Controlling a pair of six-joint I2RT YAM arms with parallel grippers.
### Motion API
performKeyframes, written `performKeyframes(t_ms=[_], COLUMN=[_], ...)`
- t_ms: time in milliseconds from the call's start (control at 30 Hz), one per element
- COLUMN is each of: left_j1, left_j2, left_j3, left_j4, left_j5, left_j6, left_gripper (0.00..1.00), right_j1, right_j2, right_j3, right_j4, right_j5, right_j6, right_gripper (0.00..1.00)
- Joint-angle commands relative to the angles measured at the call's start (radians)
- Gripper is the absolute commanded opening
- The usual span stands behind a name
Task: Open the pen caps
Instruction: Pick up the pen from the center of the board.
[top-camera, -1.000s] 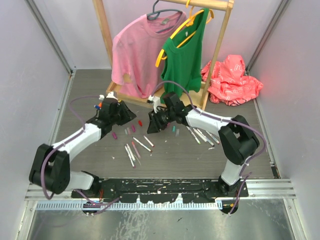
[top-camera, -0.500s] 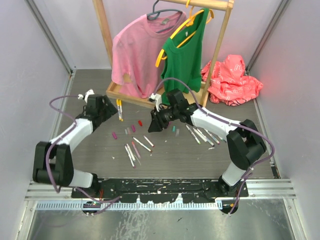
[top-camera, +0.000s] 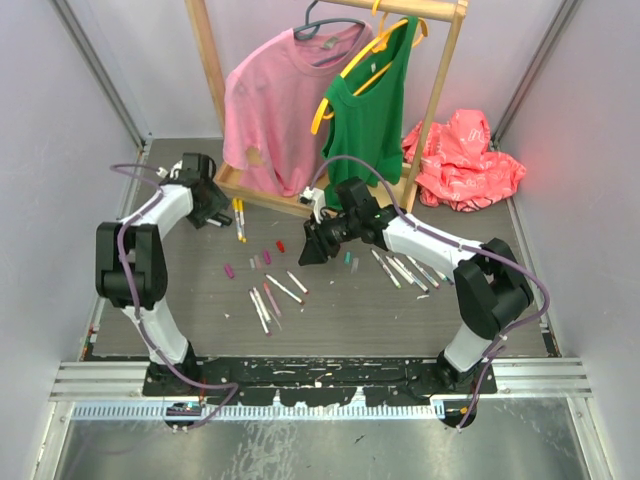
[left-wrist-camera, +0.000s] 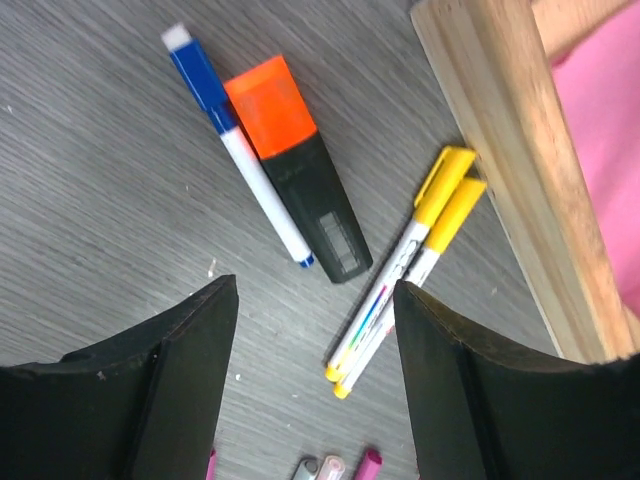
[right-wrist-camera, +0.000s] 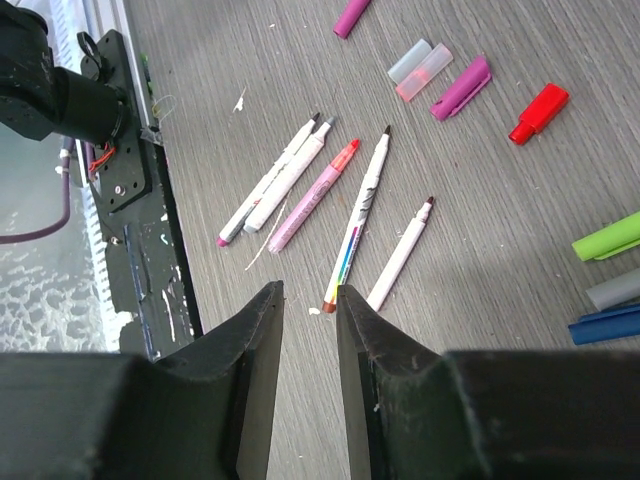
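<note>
Loose pen caps lie mid-table: a red one (top-camera: 281, 244) (right-wrist-camera: 538, 112), a purple one (top-camera: 267, 257) (right-wrist-camera: 460, 87), a clear and a pink one (right-wrist-camera: 420, 68), a green one (right-wrist-camera: 610, 240). Uncapped markers (top-camera: 270, 298) (right-wrist-camera: 362, 215) lie nearer the arms. My left gripper (top-camera: 205, 207) (left-wrist-camera: 315, 290) hangs open and empty at the far left over two yellow-capped markers (left-wrist-camera: 445, 195), a blue-capped marker (left-wrist-camera: 200, 75) and an orange-capped highlighter (left-wrist-camera: 270, 105). My right gripper (top-camera: 310, 250) (right-wrist-camera: 308, 292) hovers above the uncapped markers, its jaws a narrow gap apart with nothing between them.
A wooden clothes rack base (top-camera: 262, 196) (left-wrist-camera: 510, 150) stands just behind the left gripper, with a pink shirt (top-camera: 275, 100) and a green shirt (top-camera: 370, 110) hanging on it. A red cloth heap (top-camera: 465, 160) lies at the back right. More markers (top-camera: 405, 270) lie right of centre.
The left arm has swung from the table's middle out to the far left beside the rack, and its jaws have opened. The right gripper has barely moved.
</note>
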Motion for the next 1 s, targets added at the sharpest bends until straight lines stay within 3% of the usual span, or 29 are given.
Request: performKeyframes(t_ms=[0, 200, 367, 567, 967], left_j1=[0.008, 0.009, 0.008, 0.008, 0.008], left_j2=[0.072, 0.165, 0.221, 0.28, 0.33], left_j3=[0.154, 0.268, 0.334, 0.393, 0.419], left_j4=[-0.189, -0.243, -0.254, -0.279, -0.277], left_j5=[-0.109, -0.122, -0.09, -0.087, -0.076], left_j6=[-0.04, -0.027, 0.0, 0.014, 0.008], left_gripper=[0.65, 0.64, 0.55, 0.55, 0.5], right_j1=[-0.005, -0.006, -0.008, -0.008, -0.013], right_j2=[-0.006, -0.006, -0.006, -0.006, -0.007], right_j3=[0.046, 0.046, 0.045, 0.048, 0.047], right_j4=[0.007, 0.007, 0.007, 0.005, 0.005], right_j5=[-0.026, -0.026, -0.028, -0.032, -0.032], right_j6=[-0.018, -0.019, -0.018, -0.018, -0.015], right_gripper=[0.34, 0.33, 0.33, 0.33, 0.32])
